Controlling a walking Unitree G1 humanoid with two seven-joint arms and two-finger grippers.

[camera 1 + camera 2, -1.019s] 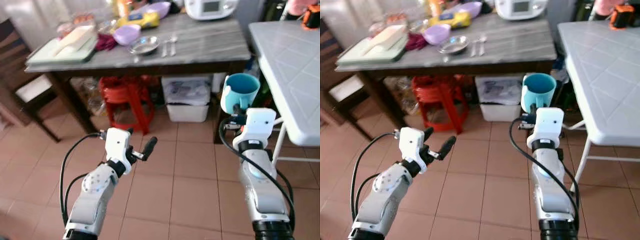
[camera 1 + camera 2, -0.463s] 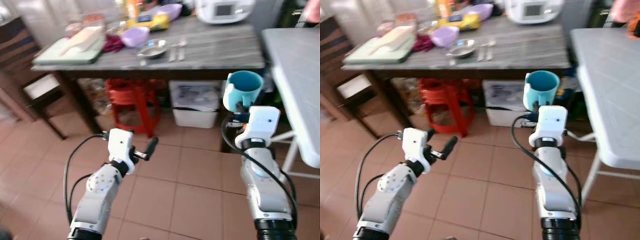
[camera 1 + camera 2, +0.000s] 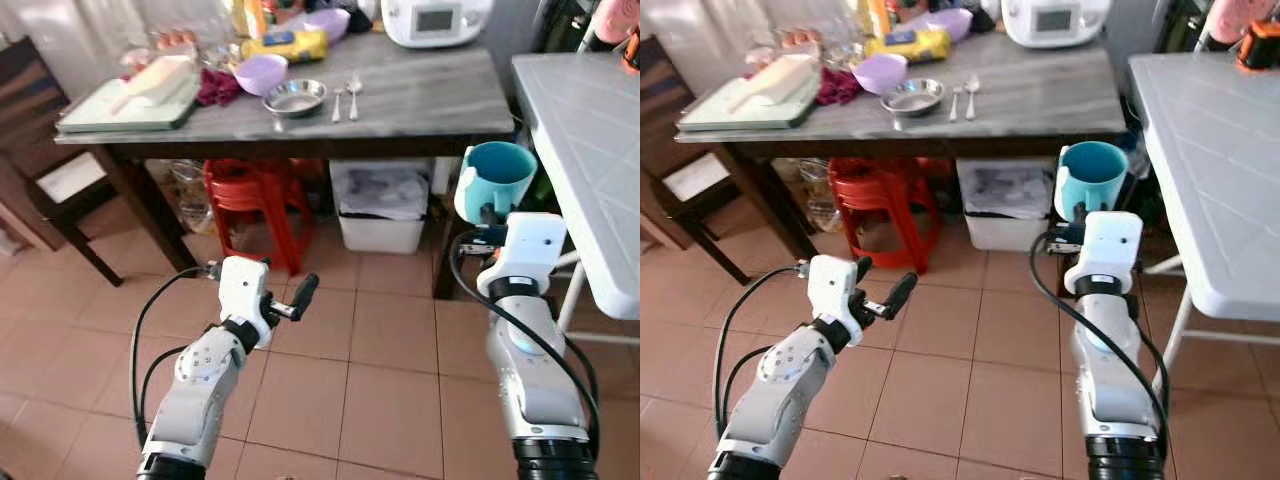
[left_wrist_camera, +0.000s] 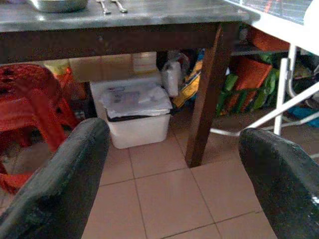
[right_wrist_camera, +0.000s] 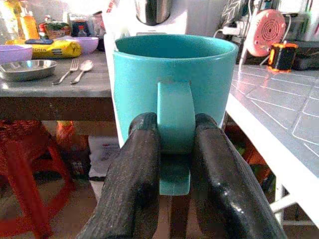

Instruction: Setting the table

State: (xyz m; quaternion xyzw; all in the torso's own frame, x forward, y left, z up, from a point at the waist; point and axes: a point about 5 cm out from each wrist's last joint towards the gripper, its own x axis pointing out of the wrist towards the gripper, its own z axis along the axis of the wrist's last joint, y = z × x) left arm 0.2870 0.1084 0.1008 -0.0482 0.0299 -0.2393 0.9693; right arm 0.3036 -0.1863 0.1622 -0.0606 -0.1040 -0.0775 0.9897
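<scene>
Right gripper [image 5: 174,164], right side of frame, I've clamped on the teal mug [image 5: 174,84] by its handle to keep it upright; left gripper [image 4: 174,164] hangs spread, empty.

Ahead stands the long dark-legged wooden desk [image 3: 420,95], carrying from left to right a pale green tray [image 3: 120,105], a lilac plastic bowl [image 3: 259,72], a shallow steel dish [image 3: 294,97] and a steel fork and spoon [image 3: 345,95], with a white kitchen appliance [image 3: 436,18] behind them. Under it a red plastic stool [image 3: 255,195] stands left of a white lidded bin [image 3: 381,205]. The white folding desk [image 3: 585,120] lies to the right, and the teal mug [image 3: 494,180] is held in the right hand [image 5: 174,164] just before its near corner.
</scene>
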